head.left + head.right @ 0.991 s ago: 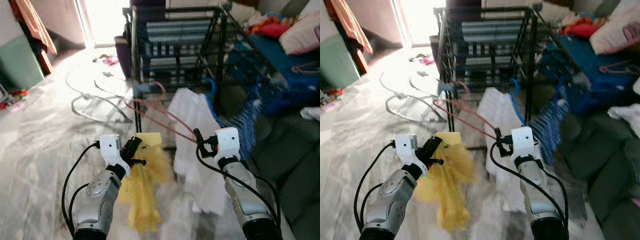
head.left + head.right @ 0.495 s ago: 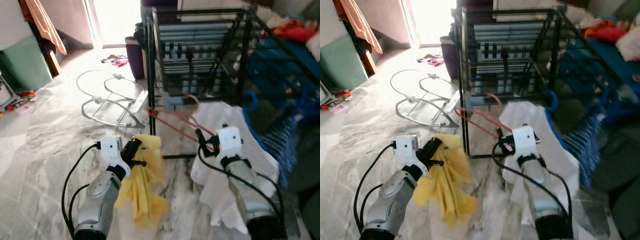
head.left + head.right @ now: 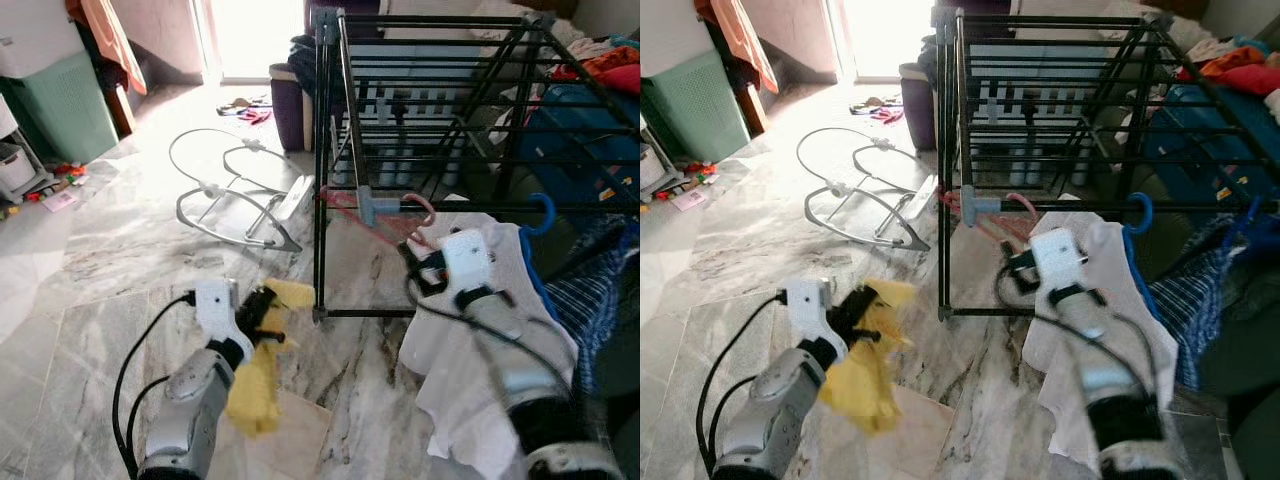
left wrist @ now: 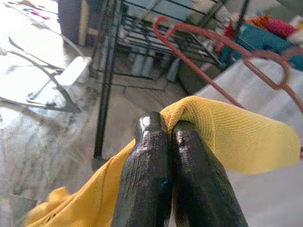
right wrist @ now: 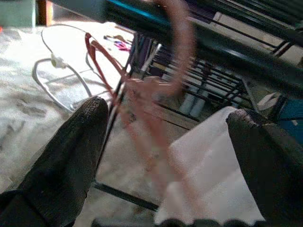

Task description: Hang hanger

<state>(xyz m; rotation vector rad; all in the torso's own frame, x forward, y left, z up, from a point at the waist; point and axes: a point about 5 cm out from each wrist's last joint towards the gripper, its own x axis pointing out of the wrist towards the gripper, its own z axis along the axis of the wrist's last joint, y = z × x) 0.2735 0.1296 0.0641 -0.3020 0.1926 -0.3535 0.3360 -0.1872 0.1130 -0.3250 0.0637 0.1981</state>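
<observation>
Far left you have a green bin (image 3: 68, 105) against the wall, with peach cloth (image 3: 112, 40) hanging just beside it. On the marble floor (image 3: 90, 260) lies a white wire frame (image 3: 235, 195), near the rack's front leg. Your left gripper (image 4: 165, 146) is low over the floor, its fingers (image 4: 144, 179) pressed together on a yellow cloth (image 3: 262, 370) — the cloth droops below the wrist. Next, the black drying rack (image 3: 430, 110) stands dead ahead; its front corner post sits between your two arms. The pink hanger (image 3: 385, 212) has its hook around a low front rail of the rack, by a grey-blue clip (image 3: 366, 208). Your right gripper (image 5: 165, 142) is just behind the hanger, fingers (image 5: 71, 151) spread wide with the hanger's wires in the gap between them — touching or not, can't tell, blurred. A white garment (image 3: 470, 350) drapes under the right arm. A blue hanger hook (image 3: 541, 212) and a blue checked cloth (image 3: 590, 300) come next, then a blue bin (image 3: 580, 130) and a pile of red laundry (image 3: 610, 65) at far right.
</observation>
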